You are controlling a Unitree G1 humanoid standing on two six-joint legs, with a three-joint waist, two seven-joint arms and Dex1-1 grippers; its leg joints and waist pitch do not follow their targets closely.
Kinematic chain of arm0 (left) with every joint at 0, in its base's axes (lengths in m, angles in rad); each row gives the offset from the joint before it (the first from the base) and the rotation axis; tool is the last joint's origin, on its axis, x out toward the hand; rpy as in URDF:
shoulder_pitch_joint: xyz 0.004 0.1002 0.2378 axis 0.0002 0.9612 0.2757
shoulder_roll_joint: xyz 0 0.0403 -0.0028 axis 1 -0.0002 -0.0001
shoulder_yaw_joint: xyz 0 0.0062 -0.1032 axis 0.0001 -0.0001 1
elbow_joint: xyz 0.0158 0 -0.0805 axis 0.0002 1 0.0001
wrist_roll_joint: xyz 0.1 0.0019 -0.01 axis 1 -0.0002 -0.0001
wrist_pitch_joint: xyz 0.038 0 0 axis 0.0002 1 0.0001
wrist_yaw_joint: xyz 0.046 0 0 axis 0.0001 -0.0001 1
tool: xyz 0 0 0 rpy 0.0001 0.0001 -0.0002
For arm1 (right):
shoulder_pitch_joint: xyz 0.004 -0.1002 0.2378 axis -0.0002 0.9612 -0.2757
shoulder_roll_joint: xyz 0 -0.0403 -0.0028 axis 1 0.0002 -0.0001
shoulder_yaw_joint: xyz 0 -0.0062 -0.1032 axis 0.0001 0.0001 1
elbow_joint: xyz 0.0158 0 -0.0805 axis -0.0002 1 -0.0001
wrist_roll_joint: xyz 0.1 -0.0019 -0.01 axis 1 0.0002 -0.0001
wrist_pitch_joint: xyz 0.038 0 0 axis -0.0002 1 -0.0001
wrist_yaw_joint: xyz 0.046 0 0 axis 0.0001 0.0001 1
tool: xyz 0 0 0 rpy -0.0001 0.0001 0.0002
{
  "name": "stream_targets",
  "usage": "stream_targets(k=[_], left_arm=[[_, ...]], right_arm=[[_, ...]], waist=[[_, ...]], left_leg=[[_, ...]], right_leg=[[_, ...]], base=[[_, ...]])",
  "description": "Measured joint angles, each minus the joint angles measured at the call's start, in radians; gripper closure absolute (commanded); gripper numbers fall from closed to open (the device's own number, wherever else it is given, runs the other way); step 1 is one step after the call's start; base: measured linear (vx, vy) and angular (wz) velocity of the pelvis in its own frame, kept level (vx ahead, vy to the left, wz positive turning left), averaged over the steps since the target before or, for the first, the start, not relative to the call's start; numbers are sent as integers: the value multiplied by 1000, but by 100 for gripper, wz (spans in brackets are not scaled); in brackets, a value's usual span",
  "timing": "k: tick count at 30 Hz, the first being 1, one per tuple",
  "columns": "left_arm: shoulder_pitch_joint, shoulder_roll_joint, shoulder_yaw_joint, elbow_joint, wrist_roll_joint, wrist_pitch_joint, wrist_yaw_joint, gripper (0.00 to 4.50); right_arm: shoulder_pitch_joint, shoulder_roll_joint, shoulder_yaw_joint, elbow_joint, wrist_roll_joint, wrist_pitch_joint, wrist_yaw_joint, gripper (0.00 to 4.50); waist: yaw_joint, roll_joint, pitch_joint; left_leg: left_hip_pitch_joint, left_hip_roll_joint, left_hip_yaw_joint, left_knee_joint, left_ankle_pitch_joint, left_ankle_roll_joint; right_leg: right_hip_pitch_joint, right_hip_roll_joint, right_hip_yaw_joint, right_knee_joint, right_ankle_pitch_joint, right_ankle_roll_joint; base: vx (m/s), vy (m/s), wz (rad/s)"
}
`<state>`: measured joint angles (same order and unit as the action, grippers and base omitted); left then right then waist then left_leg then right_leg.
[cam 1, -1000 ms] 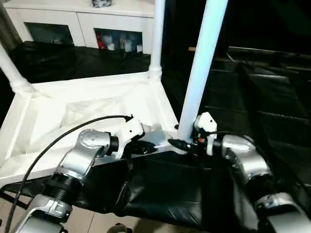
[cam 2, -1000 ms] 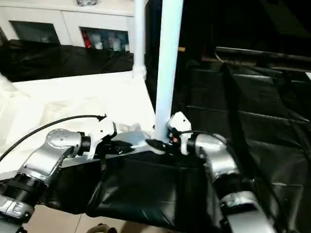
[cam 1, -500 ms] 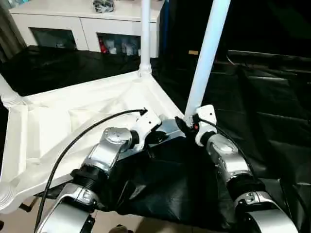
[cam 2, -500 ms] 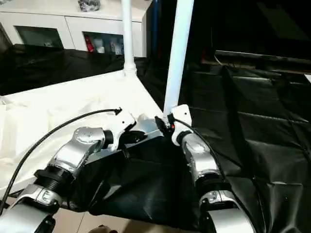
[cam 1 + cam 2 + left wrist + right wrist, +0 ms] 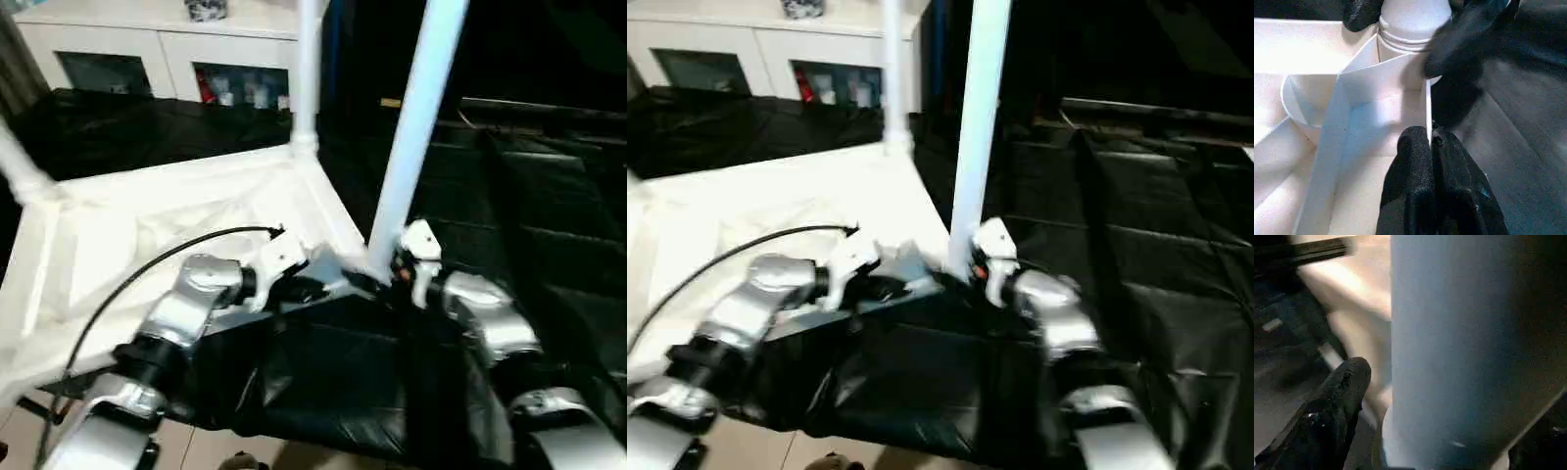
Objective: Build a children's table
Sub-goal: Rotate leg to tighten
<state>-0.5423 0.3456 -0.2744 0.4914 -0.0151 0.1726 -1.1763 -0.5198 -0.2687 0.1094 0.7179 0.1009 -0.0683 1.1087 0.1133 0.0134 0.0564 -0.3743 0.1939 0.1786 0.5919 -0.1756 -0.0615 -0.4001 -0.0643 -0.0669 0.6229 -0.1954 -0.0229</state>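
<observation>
While the tabletop (image 5: 176,220) is lying upside down on the black-draped surface (image 5: 549,225), ribbed underside facing up, the near leg (image 5: 416,127) is standing upright in the corner socket closest to the robot's right arm, its long axis running straight up out of the top of the head views. Two more legs are rising from other corners: one at the far corner (image 5: 307,69) and one at the left edge (image 5: 22,166).

The right gripper (image 5: 382,279) is reaching in at the base of the near leg; in the right wrist view one black finger (image 5: 1327,418) is lying just beside the tube, with the other at the far side, so it is straddling the leg, though whether it is squeezing or only bracketing it I cannot tell.

The left gripper (image 5: 1430,142) is clenching the thin side wall of the tabletop just beside that socket (image 5: 1405,54), steadying the corner.

The leg stands between the fingers of the right gripper, whose body is to the right of it, so any further seating will probably call for turning or pressing along that vertical axis. A white cabinet (image 5: 147,59) is standing behind.
</observation>
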Motion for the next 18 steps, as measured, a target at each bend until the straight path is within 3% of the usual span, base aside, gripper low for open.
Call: stream_targets(k=[13, 18], left_arm=[[32, 74, -17, -52, -35, 17, -157, 450], [33, 68, -17, -51, -32, 17, -144, 450]], right_arm=[[32, -46, 57, -94, 47, 97, 213, 181], [40, -45, 52, -106, 46, 110, 201, 190]], waist=[[14, -6, 0], [17, -6, 0]], left_leg=[[0, 0, 0, 0, 0, 0], [0, 0, 0, 0, 0, 0]], right_leg=[[0, 0, 0, 0, 0, 1], [0, -1, 0, 0, 0, 1]], base=[[0, 0, 0], [0, 0, 0]])
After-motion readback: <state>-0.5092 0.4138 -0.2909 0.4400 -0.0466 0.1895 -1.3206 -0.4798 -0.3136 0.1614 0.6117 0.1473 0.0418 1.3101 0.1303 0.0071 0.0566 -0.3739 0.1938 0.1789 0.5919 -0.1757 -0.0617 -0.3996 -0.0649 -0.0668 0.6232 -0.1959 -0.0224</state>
